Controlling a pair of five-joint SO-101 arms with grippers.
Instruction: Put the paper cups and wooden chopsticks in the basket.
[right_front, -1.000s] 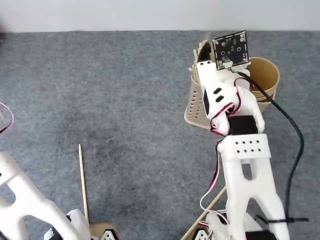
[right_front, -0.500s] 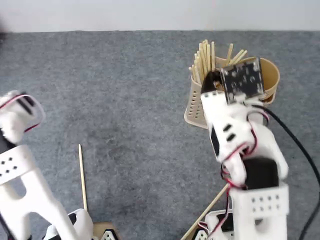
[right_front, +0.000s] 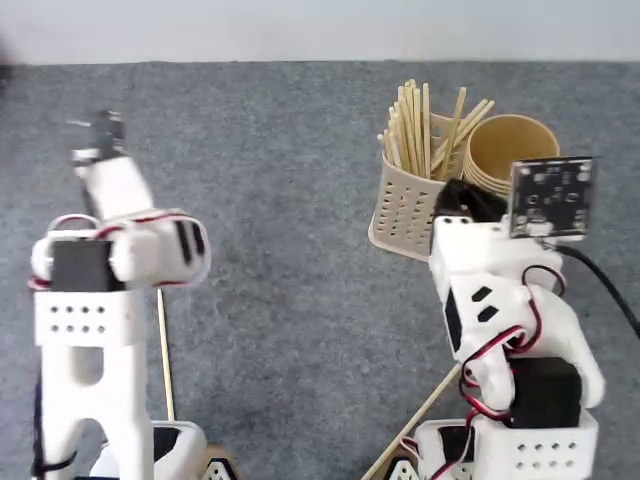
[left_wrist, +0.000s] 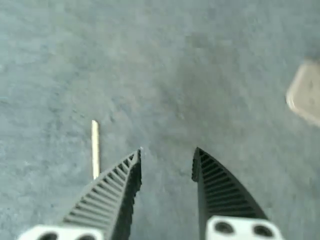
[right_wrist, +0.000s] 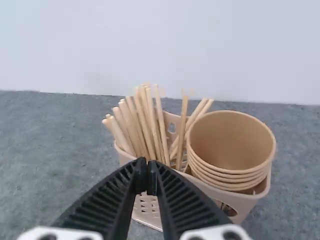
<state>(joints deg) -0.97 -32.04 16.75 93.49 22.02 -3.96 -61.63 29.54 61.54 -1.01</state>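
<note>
A beige basket (right_front: 402, 212) stands at the back right, holding a bundle of wooden chopsticks (right_front: 425, 120) and a stack of paper cups (right_front: 512, 150). My right gripper (right_wrist: 146, 169) is shut and empty, hovering just on the near side of the basket (right_wrist: 240, 207), chopsticks (right_wrist: 142, 125) and cups (right_wrist: 231, 142). One loose chopstick (right_front: 163, 345) lies on the mat at the left, partly under my left arm (right_front: 120, 240). My left gripper (left_wrist: 167, 155) is open above bare mat, with that chopstick's end (left_wrist: 94, 149) beside one finger. Another loose chopstick (right_front: 415, 425) lies by the right arm's base.
Grey mat (right_front: 290, 200) covers the table, with a pale wall along the far edge. The basket's corner (left_wrist: 306, 97) shows far off in the left wrist view. Open mat stretches between the two arms.
My left arm has swung up from the near left corner and now stands over the left mat. My right arm has drawn back from over the basket, uncovering the chopsticks and cups.
</note>
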